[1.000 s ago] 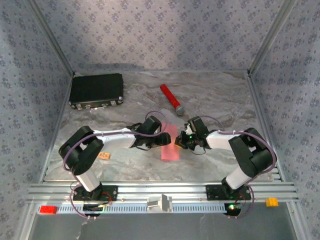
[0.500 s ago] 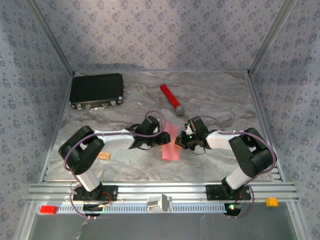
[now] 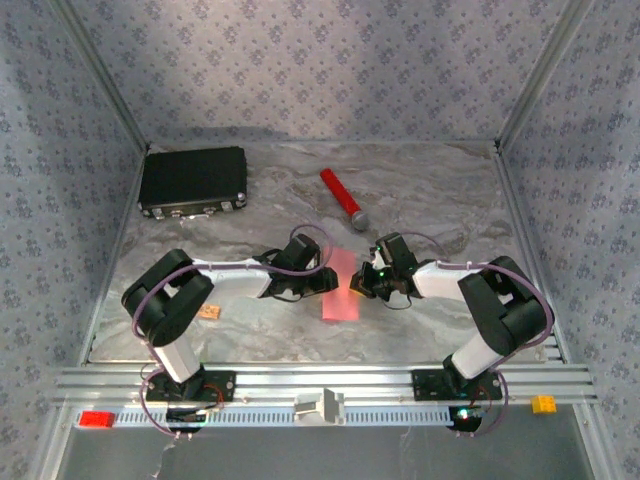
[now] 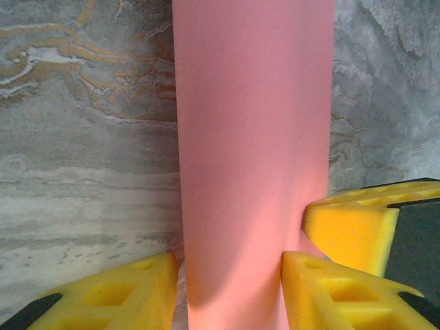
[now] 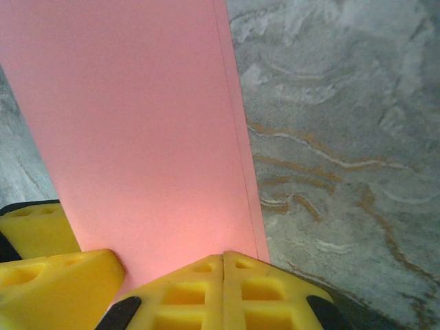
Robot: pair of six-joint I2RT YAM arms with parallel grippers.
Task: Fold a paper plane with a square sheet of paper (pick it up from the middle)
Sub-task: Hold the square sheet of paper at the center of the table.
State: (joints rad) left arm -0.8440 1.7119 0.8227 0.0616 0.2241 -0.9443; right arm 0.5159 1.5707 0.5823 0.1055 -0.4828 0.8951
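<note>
The square sheet of paper (image 3: 340, 285) is pink and folded into a narrow strip on the marbled table, midway between both arms. My left gripper (image 3: 322, 278) reaches in from the left. In the left wrist view the paper (image 4: 251, 137) arches up between its yellow fingers (image 4: 130, 292), and my left gripper (image 4: 230, 265) is closing on it. My right gripper (image 3: 362, 285) comes from the right. Its fingertips (image 5: 223, 258) are shut together, resting at the edge of the paper (image 5: 137, 124). One of its yellow fingers (image 4: 350, 227) shows beside the strip in the left wrist view.
A black rectangular case (image 3: 193, 180) lies at the back left. A red cylinder with a grey tip (image 3: 340, 198) lies just behind the paper. A small tan block (image 3: 209, 312) sits by the left arm. An aluminium rail (image 3: 320, 385) bounds the near edge, and patterned walls close in the sides.
My left gripper's jaws have narrowed onto the pink strip and the left arm has shifted slightly. The right gripper has stayed shut in place.
</note>
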